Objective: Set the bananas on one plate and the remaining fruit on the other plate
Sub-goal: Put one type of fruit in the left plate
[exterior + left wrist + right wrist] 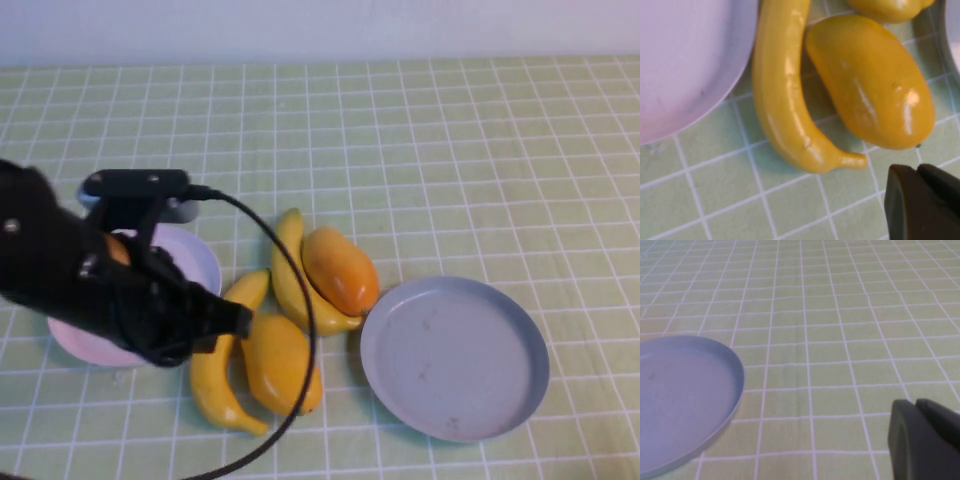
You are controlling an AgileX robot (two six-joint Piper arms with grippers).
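A tablecloth covers the whole work surface; it is light green with a grid of thin white lines. Behind its far edge stands a plain pale wall, running the full width

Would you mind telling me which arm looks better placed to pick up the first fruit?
Probably the left. The left gripper hovers beside the near banana and near mango, while the right gripper sees only the grey-blue plate and bare cloth.

Fruit clustered between two plates
Two curved yellow bananas and two plump orange-yellow mangoes lie touching between the pale pink plate, seemingly empty, and the empty grey-blue plate.
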